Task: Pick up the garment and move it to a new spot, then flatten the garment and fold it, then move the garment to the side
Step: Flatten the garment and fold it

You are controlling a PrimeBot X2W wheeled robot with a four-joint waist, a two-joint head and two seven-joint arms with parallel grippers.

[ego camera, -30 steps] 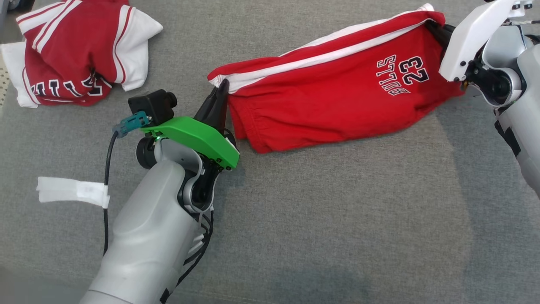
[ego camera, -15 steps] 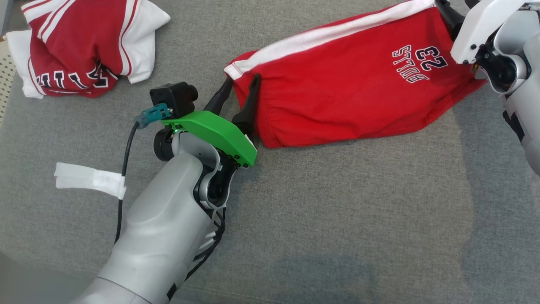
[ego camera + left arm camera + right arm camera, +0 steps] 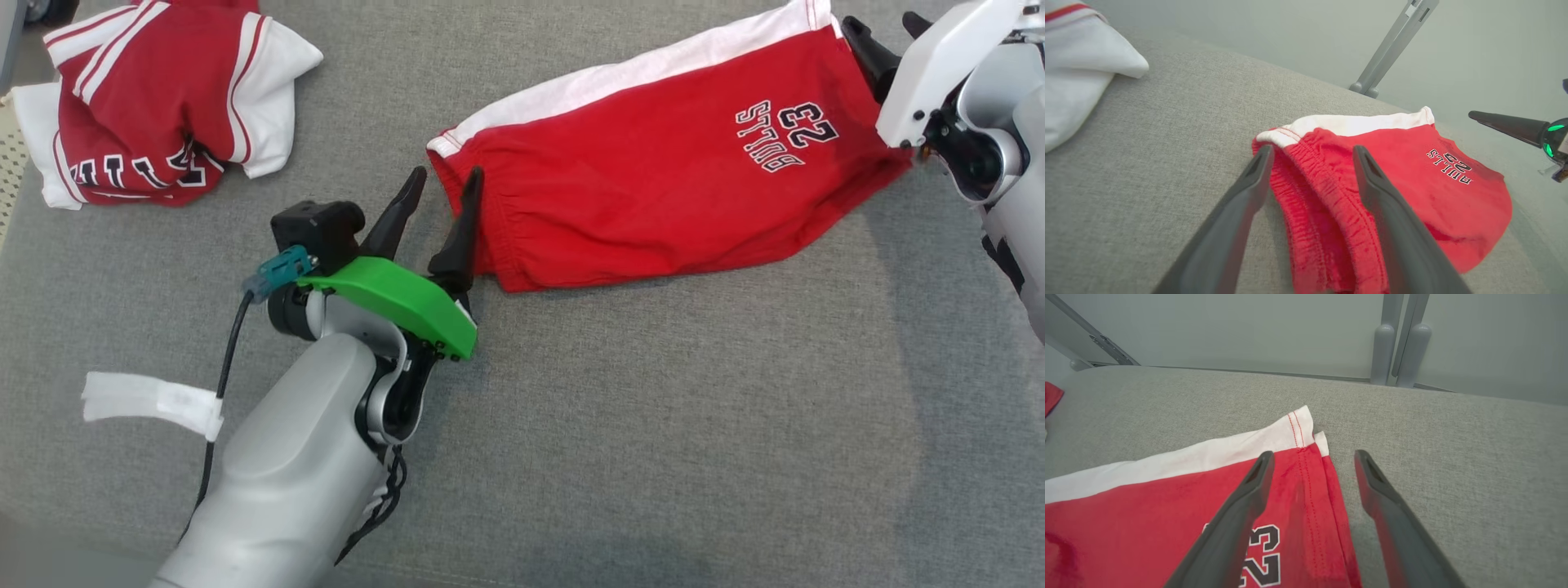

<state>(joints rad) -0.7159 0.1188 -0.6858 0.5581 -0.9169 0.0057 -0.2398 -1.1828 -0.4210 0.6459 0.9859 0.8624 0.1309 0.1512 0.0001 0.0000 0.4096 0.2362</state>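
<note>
Head view: a pair of red shorts [image 3: 653, 171] lies spread out on a grey fabric surface [image 3: 653, 425], towards the upper right. A white stripe runs along their far edge, and black and white lettering with the number 23 sits near their right end. The gathered elastic waistband is at their left end and the leg hem is at their right end.

The left gripper [image 3: 446, 173] is at the waistband end. Its two dark fingers are spread wide apart and grip nothing. One finger stands over bare surface and the other over the edge of the waistband. A green bracket [image 3: 392, 298] covers its wrist, with a small black camera block [image 3: 317, 233] beside it.

The right gripper [image 3: 880, 20] is at the upper right corner, by the hem end. Its fingers are also spread wide with nothing between them.

A second red and white garment [image 3: 155, 106] lies crumpled at the upper left, well apart from the shorts. A white strip [image 3: 147, 400] is wrapped round a black cable [image 3: 224, 359] at the lower left.

Left wrist view: the waistband folds lie between and beneath the open fingers. Whether they touch the cloth cannot be told.

Right wrist view: one finger hangs over the hem corner, the other over bare surface, with the hem edge between them.
</note>
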